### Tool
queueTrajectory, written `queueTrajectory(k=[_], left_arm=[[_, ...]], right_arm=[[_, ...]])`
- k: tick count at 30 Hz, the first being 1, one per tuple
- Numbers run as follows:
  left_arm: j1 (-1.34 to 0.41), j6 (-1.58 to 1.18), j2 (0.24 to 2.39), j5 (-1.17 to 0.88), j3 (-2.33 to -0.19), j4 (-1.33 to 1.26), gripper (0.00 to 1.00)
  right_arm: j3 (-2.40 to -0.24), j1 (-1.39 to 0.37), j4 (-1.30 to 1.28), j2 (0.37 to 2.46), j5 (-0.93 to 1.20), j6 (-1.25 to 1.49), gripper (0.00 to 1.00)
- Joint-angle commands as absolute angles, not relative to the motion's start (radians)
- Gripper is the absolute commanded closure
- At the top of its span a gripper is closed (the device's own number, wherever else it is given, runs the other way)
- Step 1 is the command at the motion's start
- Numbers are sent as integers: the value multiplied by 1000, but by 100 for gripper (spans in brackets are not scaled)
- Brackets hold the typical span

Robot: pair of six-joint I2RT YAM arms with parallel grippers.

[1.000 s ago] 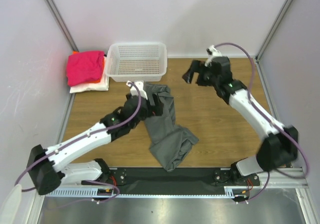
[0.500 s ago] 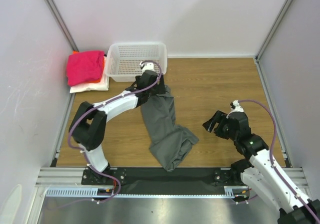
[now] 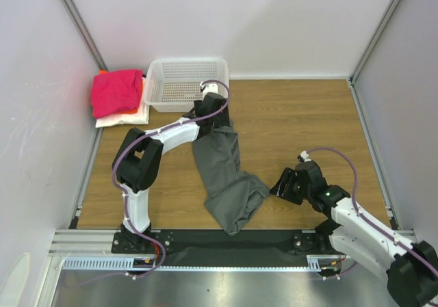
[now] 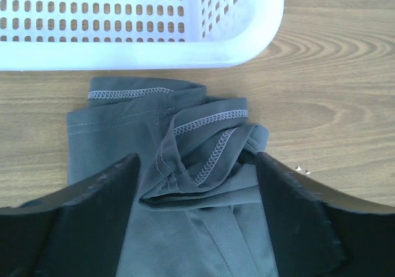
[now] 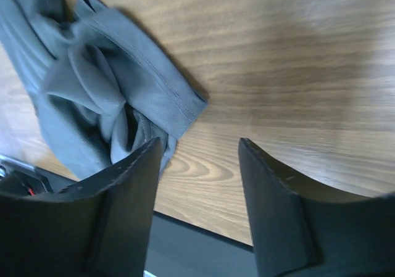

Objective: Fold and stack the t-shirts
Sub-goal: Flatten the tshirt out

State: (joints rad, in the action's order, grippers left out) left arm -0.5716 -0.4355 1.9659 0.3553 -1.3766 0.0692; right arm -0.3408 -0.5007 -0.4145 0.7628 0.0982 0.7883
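A: Shirt location?
B: The dark grey t-shirt (image 3: 226,174) lies crumpled left of centre on the table (image 3: 308,115). Its long axis runs far to near, leaning slightly right.

A: What's around it?
B: The white mesh basket (image 3: 171,105) sits right at its far end, with the hem against the basket's near wall. The magenta shirt (image 3: 115,91) is stacked over the orange shirt (image 3: 142,88) and the white shirt (image 3: 123,119), left of the basket in the far-left corner.

A: Grippers?
B: The left gripper (image 4: 196,166) has its jaws spread, straddling the bunched far hem without pinching it. The right gripper (image 5: 200,144) has its fingers apart over wood, just right of the shirt's near end, holding nothing.

A: Room and edges?
B: Bare wood stretches right of the shirt to the right wall (image 3: 404,81). The near end is close to the black strip (image 3: 226,242) at the table edge. The basket blocks the far side.
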Motion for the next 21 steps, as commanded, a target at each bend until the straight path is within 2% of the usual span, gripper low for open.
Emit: queueTrajectory(k=[1,3,4,6,7,10,16,19,20,21], left_arm=[[-565,-431,1967,391,-1375,40,22],[-566,-431,1970,406,-1370,38,27],[-565,-428,1971,411,-1368,37,35],[-565,-425,1974,423,-1368,38,40],[-565,-420,1974,428,-1368,37,49],[-565,-419,1982,439,-1362,37,63],[-557,-400,1985,462,-1353,44,79],[-549,-394,1983,462,-1344,41,81],[-546,-390,1979,457,-1341,34,84],[-543,-388,1977,454,-1336,28,93]], right_arm=[[-371,-540,-308,828,98,811,43],[-380,-552,-289,874,87,816,44],[-385,-557,-282,887,86,819,46],[-388,-571,-278,900,77,827,46],[-388,-577,-275,905,72,831,46],[-377,-581,-256,913,43,839,46],[-379,-583,-201,975,32,836,51],[-377,-583,-161,1015,40,830,53],[-376,-584,-137,1038,54,830,54],[-377,-586,-126,1048,58,830,55]])
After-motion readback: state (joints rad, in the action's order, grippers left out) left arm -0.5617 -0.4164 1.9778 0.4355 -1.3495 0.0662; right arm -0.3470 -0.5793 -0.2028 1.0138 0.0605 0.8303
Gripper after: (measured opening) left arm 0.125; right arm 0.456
